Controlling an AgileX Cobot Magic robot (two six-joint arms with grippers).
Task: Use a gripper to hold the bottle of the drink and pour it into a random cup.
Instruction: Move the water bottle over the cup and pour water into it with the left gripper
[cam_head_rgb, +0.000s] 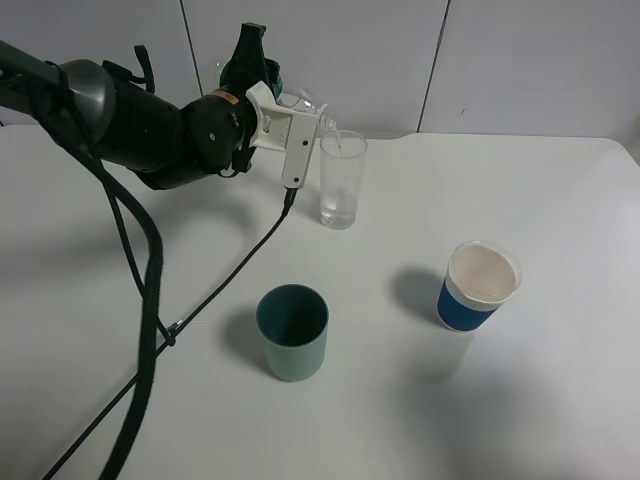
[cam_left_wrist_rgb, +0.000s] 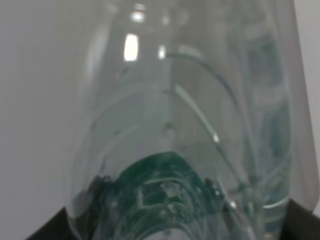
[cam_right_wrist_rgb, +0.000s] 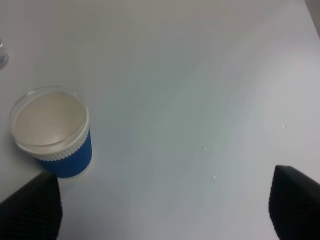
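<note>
Left gripper (cam_head_rgb: 268, 85) around near-horizontal bottle (cam_left_wrist_rgb: 180, 125), mouth over cup (cam_head_rgb: 340, 185).

Count: 1 table (cam_head_rgb: 560, 200) with 3 cups: 1 clear glass (cam_head_rgb: 341, 180) far centre, 1 teal cup (cam_head_rgb: 292, 332) near centre, 1 blue cup (cam_head_rgb: 478, 286) right. 1 bottle (cam_left_wrist_rgb: 180, 125). 1 arm (cam_head_rgb: 130, 120) in the high view, far left.

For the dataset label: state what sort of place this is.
Probably a robotics lab bench: a cabled black robot arm over a white table, plain white wall panels, and a tall glass, teal cup and blue cup set out.
</note>
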